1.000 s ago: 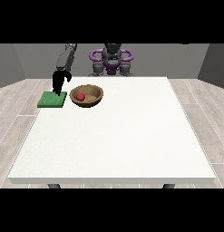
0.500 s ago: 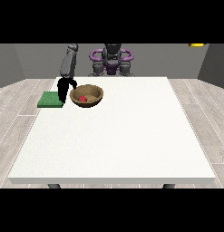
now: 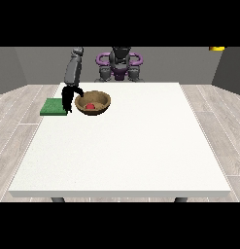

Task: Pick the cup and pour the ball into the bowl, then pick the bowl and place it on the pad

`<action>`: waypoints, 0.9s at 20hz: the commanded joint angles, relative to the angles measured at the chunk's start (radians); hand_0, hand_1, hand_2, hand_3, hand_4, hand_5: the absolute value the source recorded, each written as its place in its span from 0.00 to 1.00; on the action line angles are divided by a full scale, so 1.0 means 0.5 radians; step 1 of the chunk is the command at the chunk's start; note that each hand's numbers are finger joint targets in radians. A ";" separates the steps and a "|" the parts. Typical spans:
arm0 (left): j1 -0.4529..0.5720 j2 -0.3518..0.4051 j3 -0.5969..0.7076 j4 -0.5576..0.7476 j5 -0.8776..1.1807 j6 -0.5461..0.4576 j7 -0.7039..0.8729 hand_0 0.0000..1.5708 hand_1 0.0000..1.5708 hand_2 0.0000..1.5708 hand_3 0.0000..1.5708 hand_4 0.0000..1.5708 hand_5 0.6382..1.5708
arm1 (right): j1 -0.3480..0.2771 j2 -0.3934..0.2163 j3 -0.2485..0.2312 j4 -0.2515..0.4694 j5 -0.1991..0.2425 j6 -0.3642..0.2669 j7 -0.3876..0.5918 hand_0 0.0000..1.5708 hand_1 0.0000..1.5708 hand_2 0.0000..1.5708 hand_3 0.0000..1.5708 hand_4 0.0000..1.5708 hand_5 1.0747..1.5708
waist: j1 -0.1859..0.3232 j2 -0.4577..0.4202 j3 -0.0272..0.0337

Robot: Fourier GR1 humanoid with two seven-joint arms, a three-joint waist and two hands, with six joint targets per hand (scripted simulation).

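**Bowl loaded, hand at its rim beside the pad**

- Wooden bowl (image 3: 93, 103) sits on the white table (image 3: 126, 146), far corner toward 10 o'clock from table centre. Red ball (image 3: 90, 105) lies inside it, so the pour looks done. Yellow cup partly visible at the view's top right edge.
- Green pad (image 3: 54, 106) lies flat at the bowl's 9 o'clock, near but apart from it.
- Hand at the view's left (image 3: 69, 98) hangs between pad and bowl, fingers pointing down, with one dark digit arching toward the bowl's near-side rim at its 9 o'clock. Whether it pinches the rim or only touches it I cannot tell; too small.
- Hand at the view's right: not in view.

Handling judgement: bowl reads as rigid, turned wood, matte brown, round, shallow with a thick lip. Likely light, not fragile. Best hold is the rim, thumb inside, fingers outside. Keep it level, since the smooth ball would roll out if tipped. Pad looks thin, square, soft-surfaced.
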 commanded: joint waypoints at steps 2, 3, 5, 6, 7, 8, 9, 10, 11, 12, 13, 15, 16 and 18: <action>0.009 0.018 -0.003 -0.051 0.064 -0.049 0.012 0.00 0.00 0.00 0.00 0.65 0.97 | -0.088 0.074 0.020 0.117 0.035 -0.143 0.023 0.00 0.00 0.00 0.00 0.29 0.95 | 0.059 0.046 0.051; -0.013 0.044 0.023 -0.031 0.070 -0.017 0.039 0.00 0.00 0.00 0.00 0.65 0.96 | -0.066 0.048 0.016 0.112 0.022 -0.073 0.006 0.00 0.00 0.00 0.00 0.27 0.95 | 0.002 0.053 0.051; -0.007 0.044 0.019 -0.043 0.039 0.002 -0.010 0.00 0.00 0.00 0.00 0.65 0.96 | -0.160 0.084 0.026 0.081 0.015 -0.123 0.060 0.00 0.00 0.00 0.00 0.29 0.96 | 0.036 0.071 0.051; -0.020 0.043 -0.009 -0.018 0.045 0.016 0.097 0.00 0.00 0.00 0.00 0.65 0.96 | -0.111 0.164 0.081 0.072 0.081 -0.222 0.043 0.00 0.00 0.00 0.00 0.29 0.96 | 0.013 0.003 0.050; -0.012 0.010 -0.015 -0.031 0.031 0.033 0.038 0.00 0.00 0.00 0.00 0.65 0.97 | -0.150 0.225 0.077 0.064 0.077 -0.297 0.042 0.00 0.00 0.00 0.00 0.30 0.96 | 0.021 0.030 0.050; -0.051 0.088 0.029 -0.020 0.117 -0.055 0.071 0.00 0.00 0.00 0.00 0.65 0.97 | -0.181 0.142 0.035 0.086 0.052 -0.250 0.040 0.00 0.00 0.00 0.00 0.30 0.95 | 0.062 0.064 0.051; 0.034 0.132 0.084 0.047 0.114 -0.096 0.001 0.00 0.00 0.00 0.00 0.65 0.97 | -0.136 0.185 0.059 0.047 0.062 -0.261 0.019 0.00 0.00 0.00 0.00 0.30 0.95 | 0.042 0.051 0.049; 0.128 0.086 0.080 -0.002 0.070 -0.069 -0.099 0.00 0.00 0.00 0.00 0.65 0.97 | -0.130 0.092 -0.002 0.102 0.010 -0.211 0.072 0.00 0.00 0.00 0.00 0.32 0.97 | 0.012 0.085 0.049; 0.046 0.152 0.105 -0.010 0.134 -0.114 -0.035 0.00 0.00 0.00 0.00 0.65 0.97 | -0.106 0.008 -0.066 0.181 0.009 -0.319 0.159 0.00 0.00 0.00 0.00 0.39 0.99 | 0.060 0.146 0.050; 0.016 0.137 0.089 -0.045 0.129 -0.103 -0.045 0.00 0.00 0.00 0.00 0.65 0.96 | -0.041 0.065 -0.062 0.211 0.041 -0.410 0.102 0.56 0.56 0.37 0.00 0.39 0.88 | 0.072 0.220 0.051; -0.047 0.172 0.124 -0.017 0.157 -0.092 -0.030 0.00 0.00 0.00 0.00 0.65 0.96 | -0.031 -0.005 -0.030 0.205 0.081 -0.425 0.214 0.94 0.94 1.00 0.29 0.40 0.84 | 0.055 0.237 0.049; -0.043 0.178 0.111 -0.051 0.210 -0.133 0.044 0.00 0.00 0.00 0.00 0.65 0.96 | 0.103 0.013 0.004 0.212 0.167 -0.571 0.166 1.00 1.00 1.00 0.98 0.58 0.80 | 0.128 0.184 0.048; -0.074 0.183 0.132 -0.044 0.229 -0.126 0.027 0.00 0.00 0.00 0.00 0.65 0.96 | 0.090 -0.037 0.009 0.188 0.183 -0.566 0.140 1.00 1.00 1.00 1.00 0.60 0.80 | 0.115 0.244 0.048; -0.050 0.171 0.114 -0.066 0.208 -0.122 0.016 0.00 0.00 0.00 0.00 0.68 0.95 | 0.131 -0.090 0.009 0.151 0.195 -0.604 0.162 1.00 1.00 1.00 1.00 0.58 0.85 | 0.111 0.259 0.047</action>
